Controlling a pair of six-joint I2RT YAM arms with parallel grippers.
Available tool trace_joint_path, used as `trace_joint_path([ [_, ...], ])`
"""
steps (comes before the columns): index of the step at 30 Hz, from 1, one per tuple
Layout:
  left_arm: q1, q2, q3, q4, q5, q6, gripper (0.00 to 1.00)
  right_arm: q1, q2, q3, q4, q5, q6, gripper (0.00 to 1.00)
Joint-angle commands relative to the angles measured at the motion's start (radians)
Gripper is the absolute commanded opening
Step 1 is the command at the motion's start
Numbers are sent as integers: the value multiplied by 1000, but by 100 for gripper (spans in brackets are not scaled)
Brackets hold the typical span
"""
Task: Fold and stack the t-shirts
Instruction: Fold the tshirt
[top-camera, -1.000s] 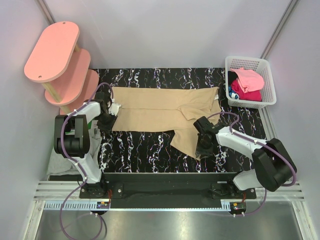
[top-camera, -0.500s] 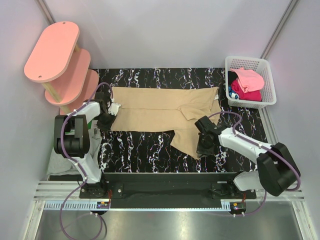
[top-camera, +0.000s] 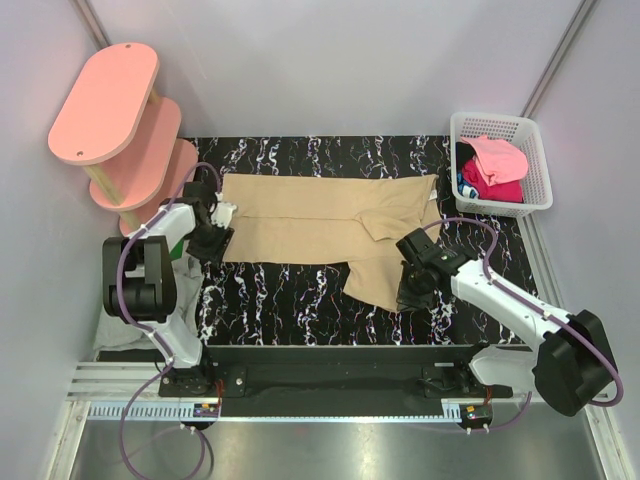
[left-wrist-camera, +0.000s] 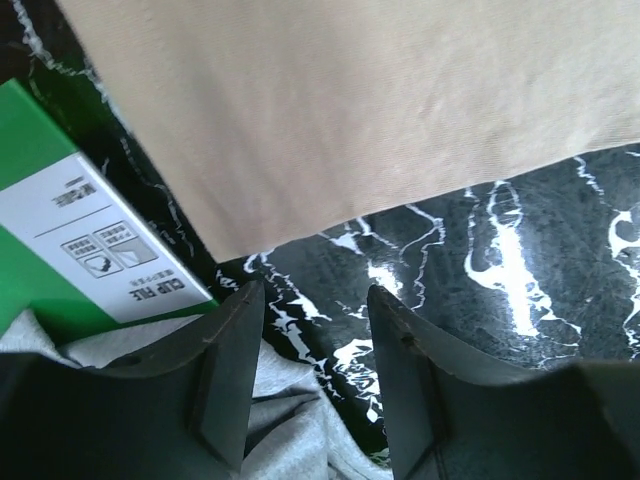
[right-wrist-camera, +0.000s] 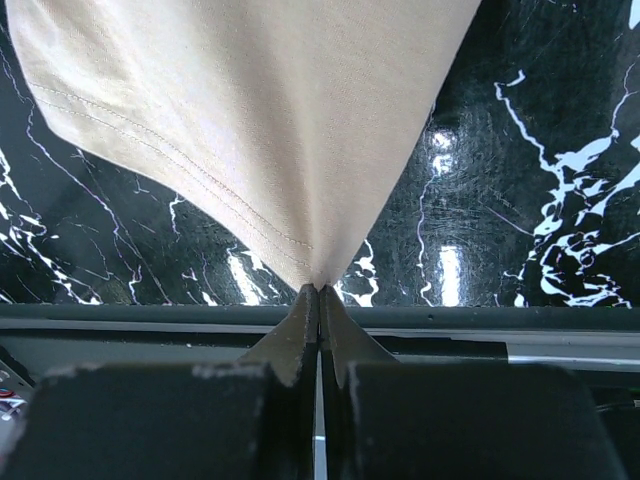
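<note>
A tan shirt (top-camera: 300, 225) lies on the counter (top-camera: 280, 300), the right hand (right-wrist-camera: 318, 295) pinching its hem, the left hand (left-wrist-camera: 317, 295) open beside its edge.

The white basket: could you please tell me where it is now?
In the top view, the basket stands at the table's far right corner, holding pink clothes, just right of the tan shirt.

Left end effector (left-wrist-camera: 315, 330), mid-left in the overhead view, fingers parted; right end effector (right-wrist-camera: 319, 292), lower centre-right, pinched tight.
</note>
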Motion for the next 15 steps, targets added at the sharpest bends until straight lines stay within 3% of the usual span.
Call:
trace_joint_path([
  [1, 45, -19, 44, 7, -10, 13, 50, 11, -13, 3, -19, 13, 12, 0],
  [15, 57, 92, 133, 4, 45, -28, 46, 11, -56, -31, -24, 13, 29, 0],
])
